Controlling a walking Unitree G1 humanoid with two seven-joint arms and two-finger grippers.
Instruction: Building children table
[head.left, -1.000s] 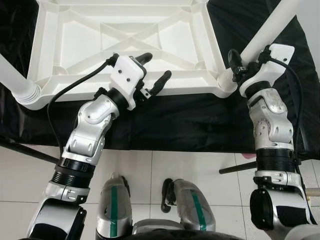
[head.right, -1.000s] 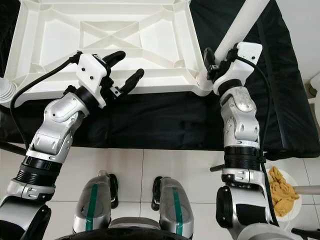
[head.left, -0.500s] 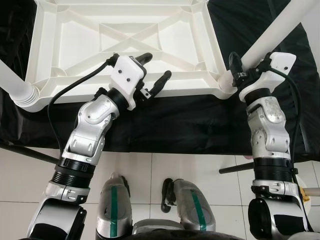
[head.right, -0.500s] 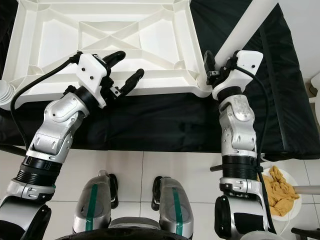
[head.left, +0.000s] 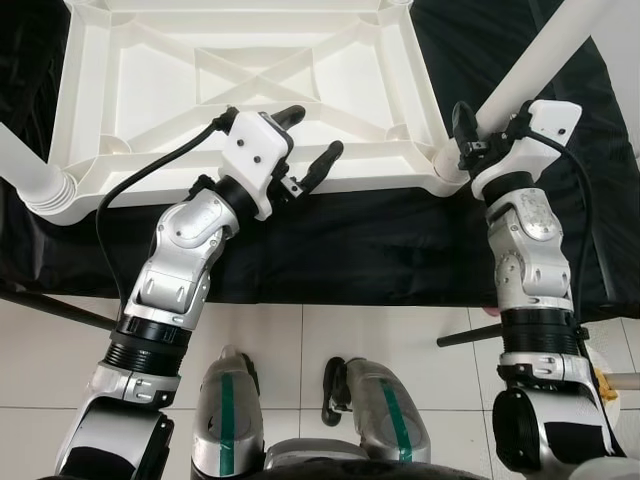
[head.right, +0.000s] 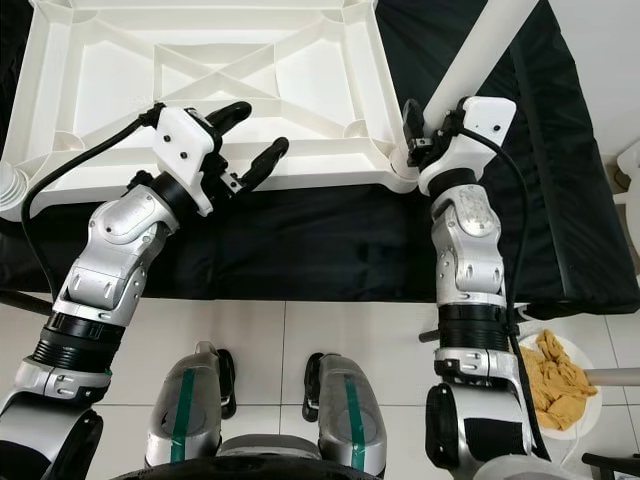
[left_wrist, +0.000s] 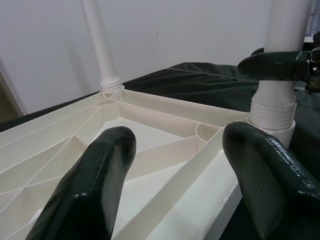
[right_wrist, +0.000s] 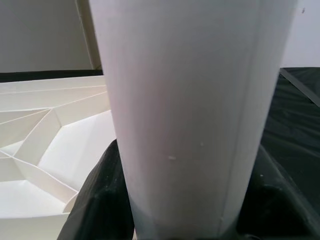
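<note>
**Inspection: upturned children's table, leg fitting at near right corner**

The white plastic tabletop (head.left: 250, 90) is lying upside down on a black cloth (head.left: 330, 240), ribbed underside facing up. The cloth is covering the desk beneath and hanging toward the tiled floor (head.left: 300, 350).

The right tool (head.left: 482, 135) is gripping a white table leg (head.left: 540, 60) just above its ribbed collar, where the leg is seated in the near right corner socket. In the right wrist view the leg (right_wrist: 195, 115) is sitting squarely between the two fingers (right_wrist: 97, 200).

The left tool (head.left: 310, 140) is hovering over the tabletop's near edge with fingers spread apart, holding nothing.

Another leg (head.left: 30, 170) is standing in the near left corner socket, and a further leg (left_wrist: 100, 45) is rising from a far corner.

A plate of yellowish pieces (head.right: 560, 385) is sitting on the floor beside the robot's right arm.
</note>
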